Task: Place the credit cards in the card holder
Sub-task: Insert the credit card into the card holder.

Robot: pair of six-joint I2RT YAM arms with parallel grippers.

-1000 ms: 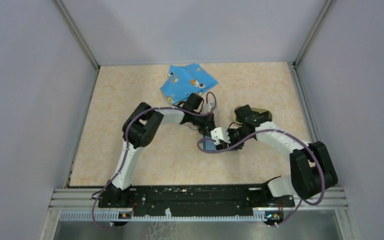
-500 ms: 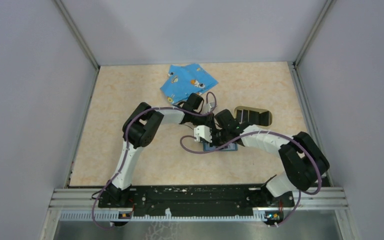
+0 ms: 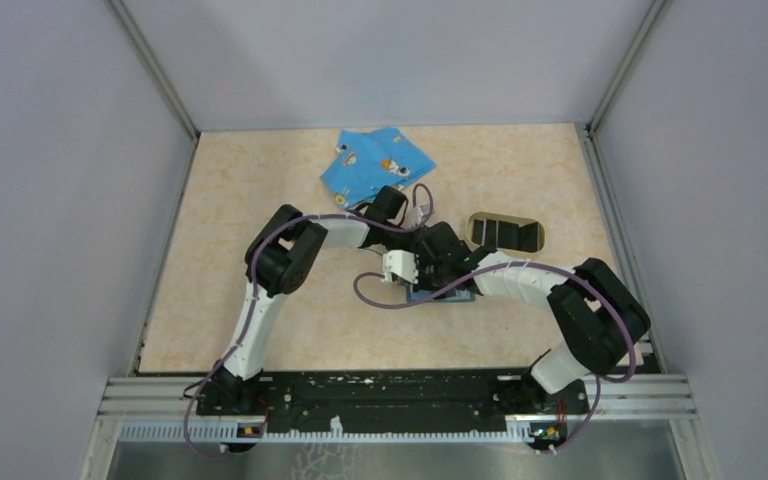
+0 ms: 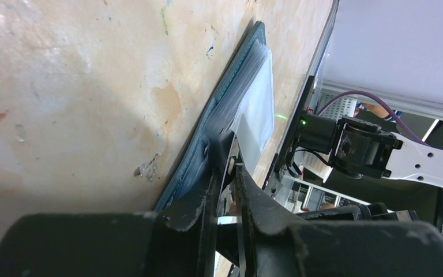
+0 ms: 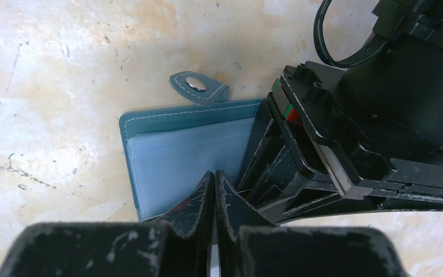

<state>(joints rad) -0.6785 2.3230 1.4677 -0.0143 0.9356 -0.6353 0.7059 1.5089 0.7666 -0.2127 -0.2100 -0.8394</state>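
Our right hand (image 5: 214, 180) hangs just above the open card holder (image 5: 179, 158) on the counter (image 5: 52, 86) — fingers narrowed on what we take for a card (image 5: 212, 264) — while our left hand (image 4: 225, 173) pinches the holder's edge.

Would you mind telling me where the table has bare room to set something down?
Bare table lies left of the left arm, beyond the tan tray, and between the arm bases. It is crowded mid-table, where the left gripper and right gripper meet at the card holder.
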